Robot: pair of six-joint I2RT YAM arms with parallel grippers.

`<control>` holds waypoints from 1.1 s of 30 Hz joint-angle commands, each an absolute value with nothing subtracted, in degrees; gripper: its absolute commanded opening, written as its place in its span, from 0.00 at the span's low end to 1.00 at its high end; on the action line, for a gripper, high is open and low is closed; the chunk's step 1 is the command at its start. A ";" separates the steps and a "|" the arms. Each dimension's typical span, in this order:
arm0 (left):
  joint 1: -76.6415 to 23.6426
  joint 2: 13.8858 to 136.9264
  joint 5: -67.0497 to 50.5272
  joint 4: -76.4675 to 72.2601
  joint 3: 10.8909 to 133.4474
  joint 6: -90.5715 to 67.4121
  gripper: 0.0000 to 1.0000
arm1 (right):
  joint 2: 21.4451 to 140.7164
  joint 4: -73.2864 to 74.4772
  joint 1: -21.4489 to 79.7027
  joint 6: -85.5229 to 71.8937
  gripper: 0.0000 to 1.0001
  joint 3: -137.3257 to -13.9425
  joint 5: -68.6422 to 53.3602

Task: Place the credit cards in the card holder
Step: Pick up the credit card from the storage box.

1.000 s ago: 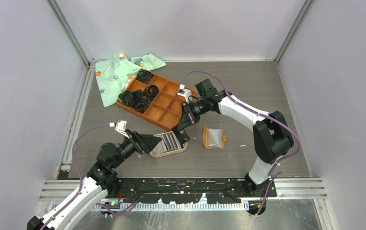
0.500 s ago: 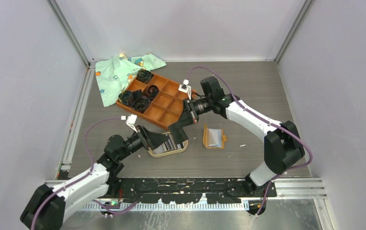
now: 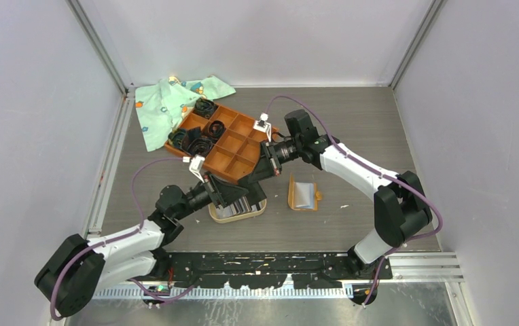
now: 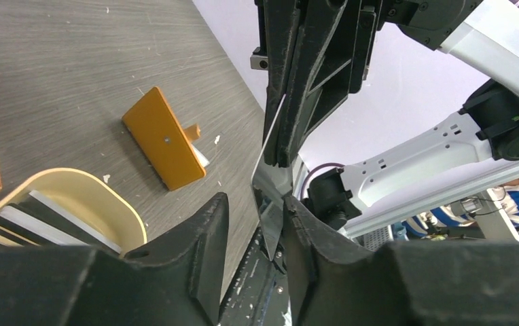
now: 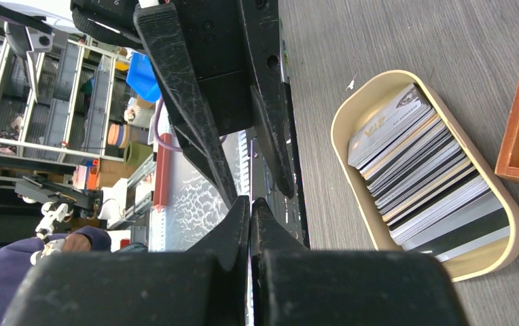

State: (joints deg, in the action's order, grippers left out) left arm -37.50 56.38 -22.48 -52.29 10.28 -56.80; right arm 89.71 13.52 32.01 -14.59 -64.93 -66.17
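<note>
My right gripper (image 3: 253, 178) is shut on one thin silver credit card (image 4: 270, 221) and holds it on edge in the air above the oval dish (image 3: 243, 216). My left gripper (image 4: 257, 204) stands open around the card's lower end. The card rests against one of its fingers (image 4: 297, 224), with a gap to the other finger. In the dish the other credit cards (image 5: 420, 176) stand on edge in a stack. The orange card holder (image 3: 303, 195) lies open on the table right of the dish, its grey pockets showing. In the left wrist view the card holder (image 4: 165, 146) shows its orange back.
An orange-brown compartment tray (image 3: 226, 146) with black parts sits just behind the dish, close to both grippers. A pale green printed cloth (image 3: 168, 102) lies at the back left. Both arms meet over the dish.
My left arm has reached right and forward until its jaws straddle the card in my right gripper, and they have narrowed. The right gripper rose slightly at first and has stayed shut.
</note>
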 commanded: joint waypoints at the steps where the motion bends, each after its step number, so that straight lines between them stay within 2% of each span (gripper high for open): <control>1: -37.65 58.04 -23.21 -58.86 12.79 -56.36 0.32 | 88.08 10.53 31.79 -15.12 0.01 -65.04 -68.06; 6: -37.63 60.54 -24.52 -61.32 13.43 -56.56 0.24 | 88.31 10.52 31.82 -14.90 0.01 -64.95 -68.31; 15: -37.68 65.67 -27.05 -68.43 13.16 -57.88 0.20 | 88.72 12.76 31.78 -12.48 0.03 -65.39 -67.99; 18: -37.66 67.63 -28.03 -70.85 13.43 -58.65 0.12 | 88.65 13.17 31.77 -11.95 0.04 -65.43 -67.85; 20: -37.62 68.97 -28.59 -72.45 13.45 -59.15 0.01 | 88.56 13.89 31.82 -11.11 0.04 -65.60 -67.67; 21: -37.68 69.56 -28.62 -73.21 13.38 -59.48 0.00 | 88.55 14.54 31.82 -10.49 0.06 -65.76 -67.51; 24: -37.44 70.39 -28.73 -73.37 12.91 -59.76 0.00 | 88.27 19.73 31.77 -6.08 0.19 -66.95 -65.58; 27: -36.53 69.24 -28.12 -69.91 11.66 -59.44 0.00 | 87.07 29.60 31.53 3.92 0.39 -70.84 -59.48; 30: -36.08 66.33 -26.41 -63.68 10.70 -58.13 0.00 | 84.23 31.86 30.03 7.33 0.50 -71.14 -52.72; 33: -36.05 62.51 -25.25 -57.19 10.61 -56.08 0.00 | 80.84 30.86 28.98 10.12 0.55 -68.91 -49.89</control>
